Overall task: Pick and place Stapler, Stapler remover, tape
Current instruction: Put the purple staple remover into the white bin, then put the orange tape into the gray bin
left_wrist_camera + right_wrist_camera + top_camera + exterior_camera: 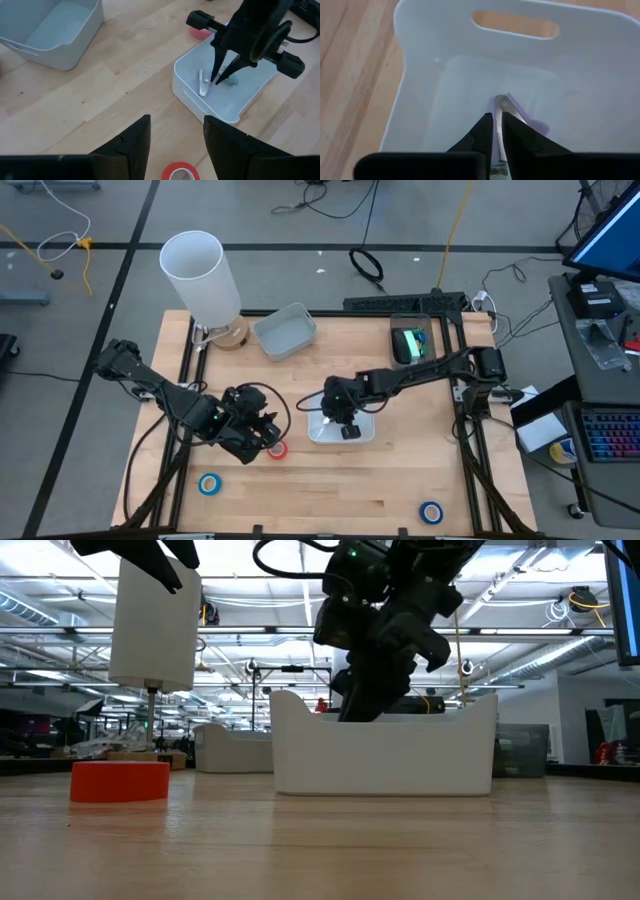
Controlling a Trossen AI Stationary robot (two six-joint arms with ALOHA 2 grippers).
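The white bin (pixel 340 428) stands mid-table, and my right gripper (pixel 497 120) reaches down into it. Its fingers are nearly shut on a small silver and pale-lilac thing (pixel 512 107), seemingly the stapler remover, which lies on the bin's floor. My left gripper (pixel 175 142) hangs open and holds nothing, above a red tape roll (pixel 180 172) that lies flat on the table (pixel 277 448). Two blue tape rolls (pixel 209 484) (pixel 431 512) lie flat near the front edge. My right gripper has the remover's thin metal part (pixel 500 112) between its two fingertips (pixel 481 131). The fingers slant down into the bin from the table's right side and lie along the metal strip. The remover rests on the bin's floor (pixel 470 90).
A second, grey-blue bin (pixel 285 330) stands at the back, with a tall white cylinder (pixel 200 275) on a stand to its left. A clear box with a green thing (pixel 410 343) stands at the back right. Bare wood lies along the front between the blue rolls.
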